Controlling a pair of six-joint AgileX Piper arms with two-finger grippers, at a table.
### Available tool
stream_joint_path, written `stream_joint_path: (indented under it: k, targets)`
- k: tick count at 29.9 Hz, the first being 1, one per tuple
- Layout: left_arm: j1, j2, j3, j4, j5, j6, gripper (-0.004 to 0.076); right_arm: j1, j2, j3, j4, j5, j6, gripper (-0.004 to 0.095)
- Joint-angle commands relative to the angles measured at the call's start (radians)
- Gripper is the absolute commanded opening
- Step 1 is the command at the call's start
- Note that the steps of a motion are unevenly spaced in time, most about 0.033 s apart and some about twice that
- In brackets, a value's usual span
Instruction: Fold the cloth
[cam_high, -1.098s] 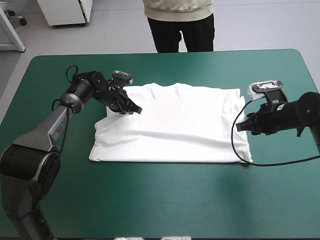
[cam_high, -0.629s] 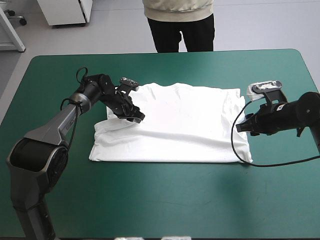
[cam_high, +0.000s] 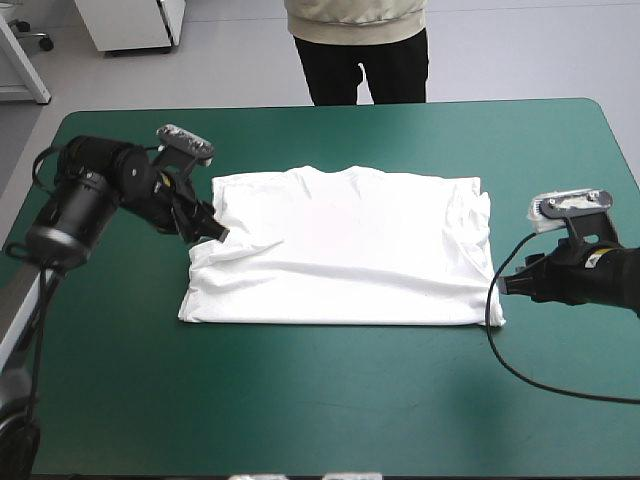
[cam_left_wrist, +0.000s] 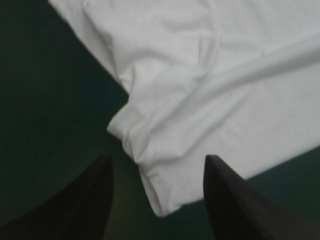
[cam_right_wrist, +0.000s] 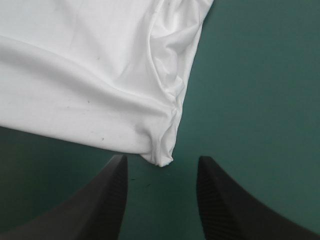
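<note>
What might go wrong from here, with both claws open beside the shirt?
The shirt is bunched in layers ahead of the left claw, so it might pinch only some layers. Only its corner tip sits before the right claw, so that grip might slip.

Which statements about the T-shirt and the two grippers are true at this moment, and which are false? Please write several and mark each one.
1. The T-shirt lies spread flat on the teal-green cover. True.
2. The left gripper is shut on the T-shirt. False: its fingers stand apart and hold nothing; a corner of the T-shirt lies between them.
3. The right gripper is open. True.
4. The right gripper hovers over the middle of the T-shirt. False: it is at the near right corner of the T-shirt.
</note>
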Motion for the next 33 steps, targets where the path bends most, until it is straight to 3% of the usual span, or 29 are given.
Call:
stream_joint_path:
  k: [1, 5, 11, 21, 33]
  targets:
    - [0.0, -0.164, 0.171, 0.036, -0.102, -0.108, 0.0388, -0.007, -0.076, 0.056, 0.005, -0.103, 0.015, 0.0412]
    - [0.0, -0.256, 0.407, 0.063, -0.18, -0.193, 0.0388, -0.007, -0.109, 0.134, 0.005, -0.159, 0.017, 0.0412]
    - [0.0, -0.259, 0.609, 0.094, -0.345, -0.307, 0.0393, -0.007, -0.109, 0.175, 0.054, -0.173, -0.035, 0.0386]
    - [0.141, -0.108, 0.641, 0.034, -0.436, -0.31, 0.0393, -0.007, -0.109, 0.175, 0.128, -0.172, -0.088, 0.0374]
    - [0.178, 0.004, 0.641, -0.182, -0.483, -0.101, 0.039, -0.007, -0.109, 0.175, 0.159, -0.179, -0.098, 0.0372]
